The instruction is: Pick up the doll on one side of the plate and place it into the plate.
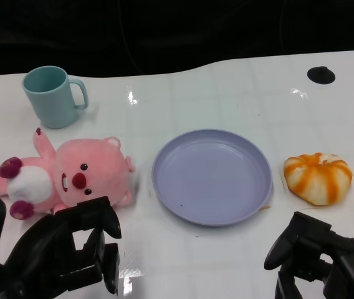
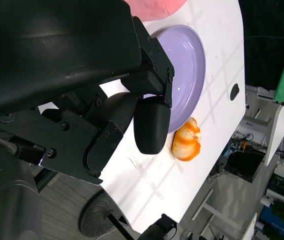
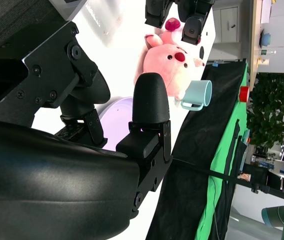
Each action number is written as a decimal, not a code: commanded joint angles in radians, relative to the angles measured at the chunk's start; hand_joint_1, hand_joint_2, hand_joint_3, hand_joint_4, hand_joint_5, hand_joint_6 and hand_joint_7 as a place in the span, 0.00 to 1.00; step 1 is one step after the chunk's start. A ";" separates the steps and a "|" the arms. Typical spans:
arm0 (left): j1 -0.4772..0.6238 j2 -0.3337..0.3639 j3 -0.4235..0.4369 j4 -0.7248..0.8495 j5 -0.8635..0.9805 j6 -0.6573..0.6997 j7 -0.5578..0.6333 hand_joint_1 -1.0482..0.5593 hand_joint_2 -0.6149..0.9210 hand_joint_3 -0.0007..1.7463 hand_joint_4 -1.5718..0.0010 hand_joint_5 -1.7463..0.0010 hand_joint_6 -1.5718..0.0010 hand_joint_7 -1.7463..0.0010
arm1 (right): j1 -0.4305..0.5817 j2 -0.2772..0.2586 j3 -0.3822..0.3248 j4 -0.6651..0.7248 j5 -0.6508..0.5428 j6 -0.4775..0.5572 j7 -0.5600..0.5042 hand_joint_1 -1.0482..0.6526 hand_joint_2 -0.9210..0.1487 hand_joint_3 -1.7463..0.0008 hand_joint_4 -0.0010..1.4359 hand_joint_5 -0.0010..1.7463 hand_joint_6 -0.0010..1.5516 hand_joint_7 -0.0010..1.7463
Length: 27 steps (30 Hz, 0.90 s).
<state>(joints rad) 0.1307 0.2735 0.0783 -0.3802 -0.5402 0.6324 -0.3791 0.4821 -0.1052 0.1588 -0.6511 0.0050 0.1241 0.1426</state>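
Observation:
A pink plush doll (image 1: 71, 174) with a white belly lies on its back on the white table, left of the empty lilac plate (image 1: 211, 176). My left hand (image 1: 71, 249) hovers just in front of the doll, fingers apart and holding nothing. My right hand (image 1: 317, 255) sits low at the front right, near an orange-and-white plush bun (image 1: 318, 177) on the plate's right side, and is empty too. The left wrist view shows the plate (image 2: 187, 65) and the bun (image 2: 187, 141) beyond the left hand (image 2: 107, 100). The right wrist view shows the doll (image 3: 169, 65) past the right hand (image 3: 107, 130).
A teal mug (image 1: 52, 96) stands at the back left, behind the doll. A small black round fitting (image 1: 321, 75) sits near the table's far right edge. The table's curved back edge runs behind the mug and plate, with dark space beyond.

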 commanded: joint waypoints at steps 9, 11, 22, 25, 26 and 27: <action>-0.006 0.020 0.000 -0.001 0.010 -0.011 -0.011 0.59 0.63 0.88 0.40 0.00 0.53 0.00 | -0.004 -0.004 -0.002 -0.006 0.002 -0.007 -0.003 0.66 0.46 0.22 0.50 1.00 0.39 0.88; -0.007 0.021 0.002 0.001 0.008 -0.010 -0.013 0.59 0.63 0.88 0.40 0.00 0.53 0.00 | -0.004 -0.003 -0.002 -0.004 0.003 -0.011 -0.003 0.66 0.46 0.21 0.50 1.00 0.39 0.88; -0.006 0.022 0.001 -0.003 0.012 -0.013 -0.010 0.59 0.63 0.89 0.41 0.00 0.53 0.00 | -0.004 -0.003 -0.002 -0.007 0.006 -0.008 -0.002 0.66 0.47 0.21 0.51 1.00 0.39 0.88; -0.005 0.022 0.003 -0.005 0.011 -0.011 -0.007 0.59 0.63 0.89 0.41 0.00 0.53 0.00 | -0.003 -0.004 0.000 -0.009 0.001 -0.009 -0.003 0.66 0.47 0.21 0.50 1.00 0.39 0.88; -0.005 0.020 0.005 -0.006 0.010 -0.009 -0.004 0.60 0.63 0.89 0.41 0.00 0.53 0.00 | -0.003 -0.003 0.000 -0.008 0.002 -0.010 -0.003 0.66 0.47 0.21 0.50 1.00 0.39 0.88; -0.004 0.017 0.006 -0.006 0.008 -0.011 -0.003 0.60 0.63 0.89 0.41 0.00 0.53 0.00 | -0.003 -0.003 0.000 -0.007 0.003 -0.012 -0.002 0.66 0.47 0.21 0.50 1.00 0.39 0.88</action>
<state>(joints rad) 0.1306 0.2779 0.0721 -0.3802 -0.5388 0.6287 -0.3830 0.4798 -0.1053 0.1589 -0.6529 0.0047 0.1241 0.1419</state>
